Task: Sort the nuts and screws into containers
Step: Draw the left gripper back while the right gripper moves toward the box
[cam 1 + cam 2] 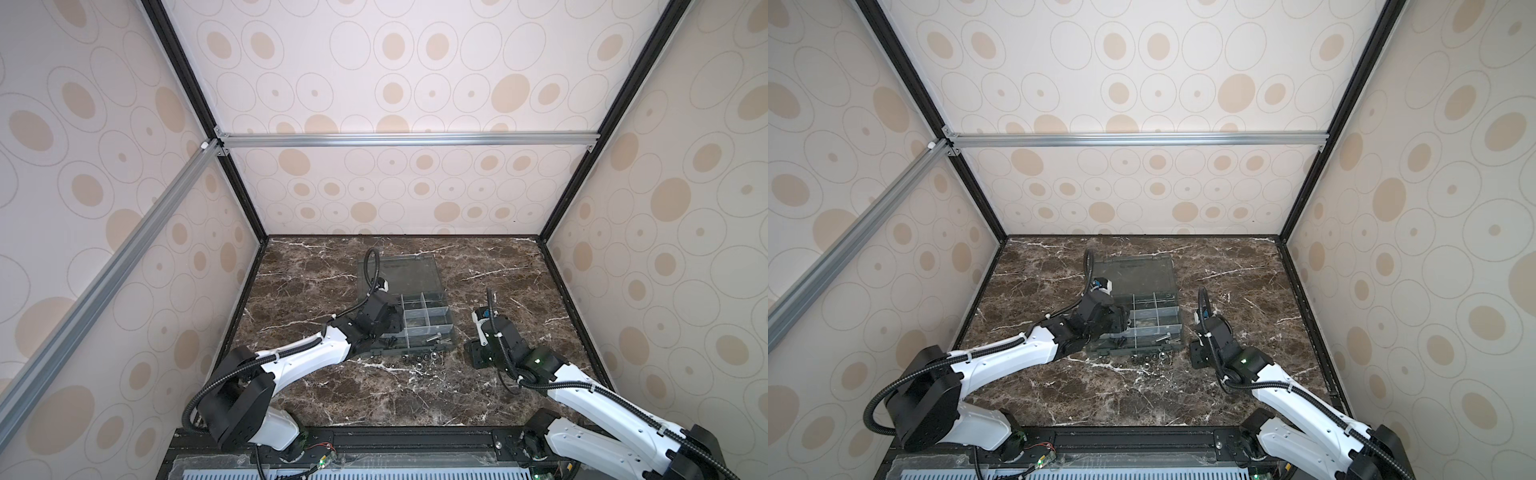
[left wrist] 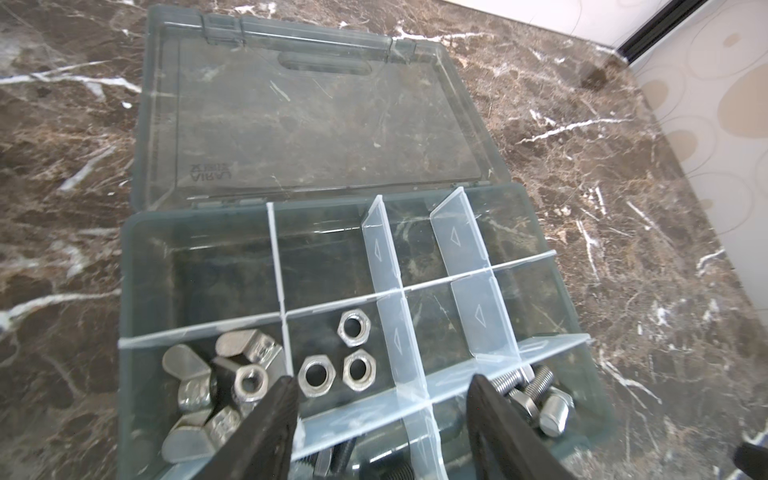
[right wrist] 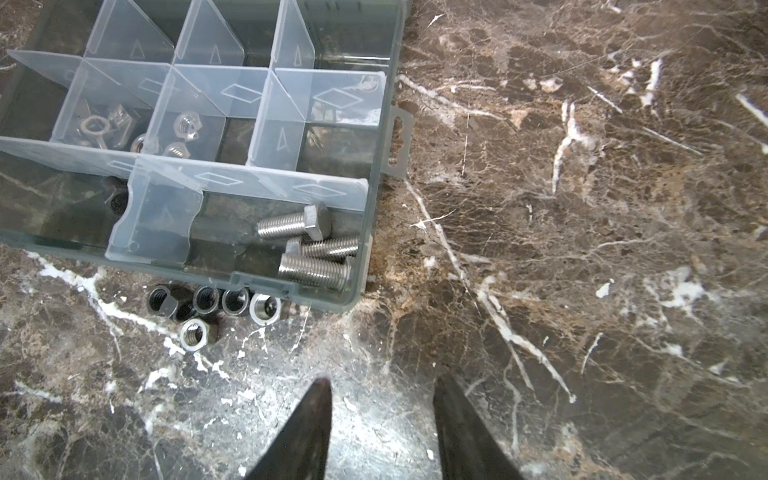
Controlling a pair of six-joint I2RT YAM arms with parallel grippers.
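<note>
Nuts (image 3: 216, 305) lie on marble (image 3: 582, 249) beside organizer box (image 3: 377, 183) holding screws (image 3: 313, 253)

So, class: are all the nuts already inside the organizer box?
No, a cluster of loose nuts lies on the table outside the box's wall.

Thin translucent plastic dividers (image 2: 392, 266) crowd the grey plastic organizer box (image 1: 450, 324) at frame centre, tight for my jaws. The dark marble tabletop (image 1: 374, 399) below lies open, save small black and silver hex nuts (image 1: 419, 359) clustered just beside the box's near wall.
</note>
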